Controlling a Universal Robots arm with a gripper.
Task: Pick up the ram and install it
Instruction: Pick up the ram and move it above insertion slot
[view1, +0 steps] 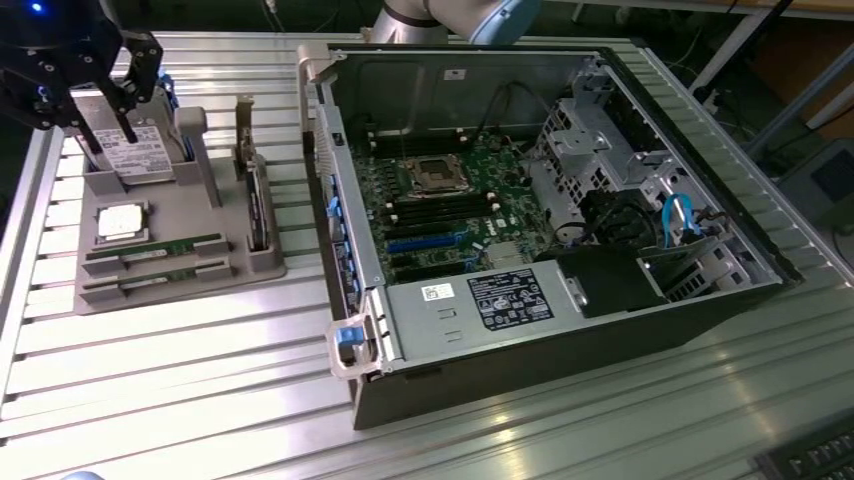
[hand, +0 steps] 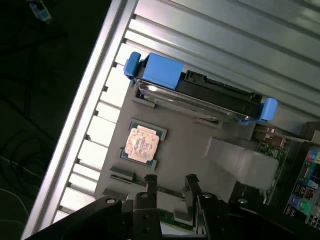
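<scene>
Grey plastic tray (view1: 180, 215) at the exterior view's left carries the ram (view1: 154, 250), a thin green stick lying in its slot beside its twin (view1: 150, 283), just on the near side of the silver CPU (view1: 120, 220). The gripper (hand: 171, 181) hangs over the tray's far end, above the hard drive (view1: 134, 160), its fingers only partly open and empty, well apart from the ram. A clean pickup likely calls for centring on the stick's mid-length, squared across its narrow width, and descending straight so twin and CPU go untouched. The open computer case (view1: 534, 200) stands at right.
</scene>
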